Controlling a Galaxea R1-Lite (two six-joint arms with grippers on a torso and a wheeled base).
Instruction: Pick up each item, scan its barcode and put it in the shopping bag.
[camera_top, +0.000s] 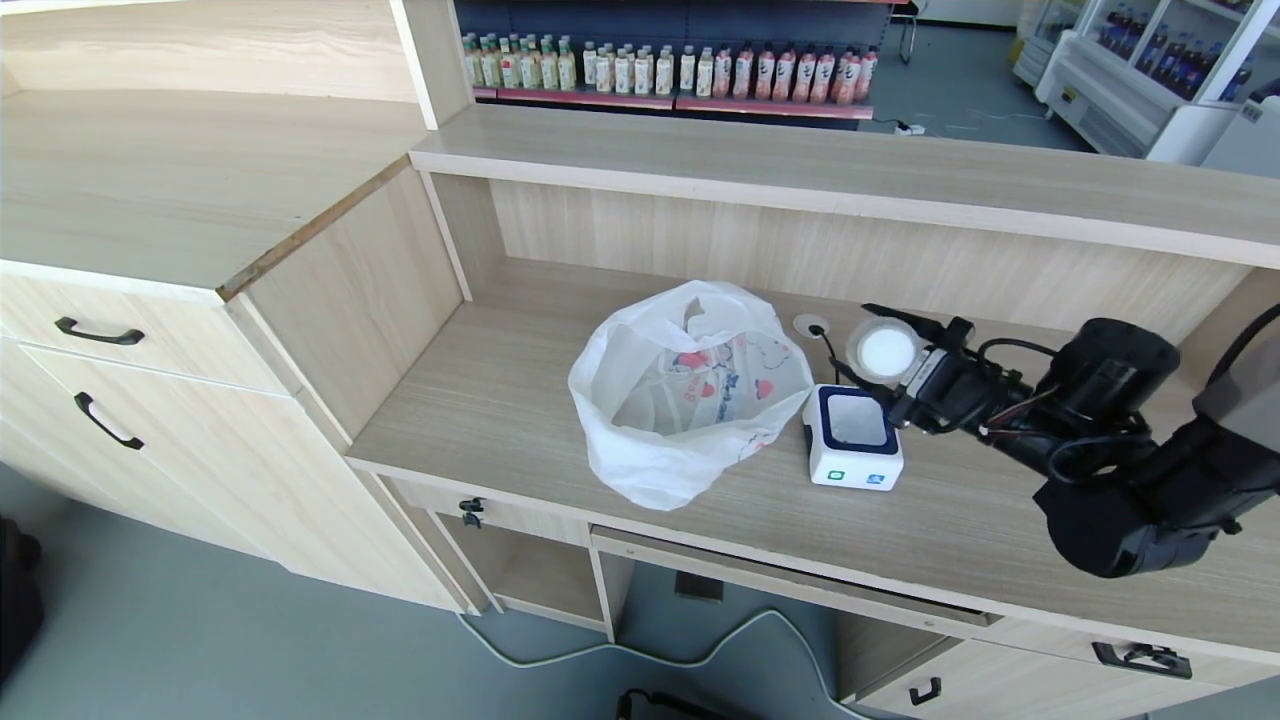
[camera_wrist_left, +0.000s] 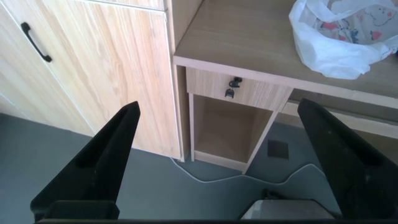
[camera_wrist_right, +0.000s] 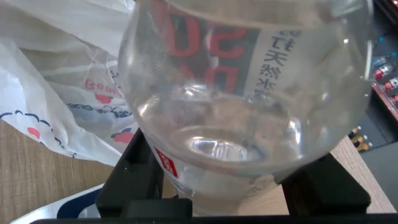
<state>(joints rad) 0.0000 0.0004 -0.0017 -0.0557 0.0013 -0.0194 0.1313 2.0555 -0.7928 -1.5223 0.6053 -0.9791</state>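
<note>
The wooden counter (camera_top: 520, 400) carries a white plastic shopping bag (camera_top: 640, 450), open at the top. Just beside the bag stands a small white scanner (camera_top: 853, 440). The right gripper (camera_top: 870, 345) pinches a clear bottle (camera_top: 888, 352) close above the scanner. The left gripper (camera_wrist_left: 219, 106) is held above the counter's height, with its fingers spread apart.

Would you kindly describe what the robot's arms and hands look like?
The right arm is black, built of bulky rounded joints, with black cables and thin red wires looping at its wrist. The right hand has slim black fingers. The left hand has two plain black fingers tapering like wedges.
</note>
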